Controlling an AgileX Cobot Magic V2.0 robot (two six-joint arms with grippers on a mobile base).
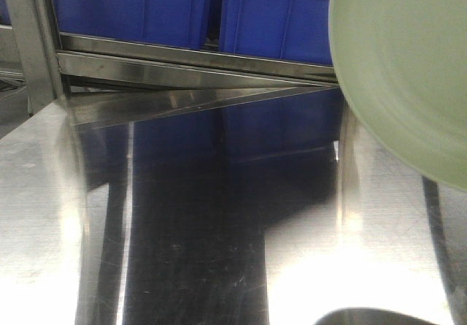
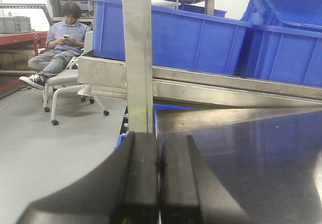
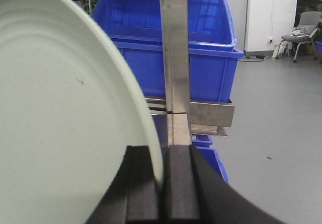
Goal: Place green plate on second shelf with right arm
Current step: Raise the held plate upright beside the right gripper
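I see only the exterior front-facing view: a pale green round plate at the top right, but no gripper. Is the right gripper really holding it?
Observer: Yes, the right gripper is shut on the rim of the pale sage-green round plate.
Operator: What stands ahead of that gripper?
Observer: A steel upright post of the rack, with a blue plastic bin behind it.
Operator: And the left gripper?
Observer: The left gripper is shut and holds nothing.
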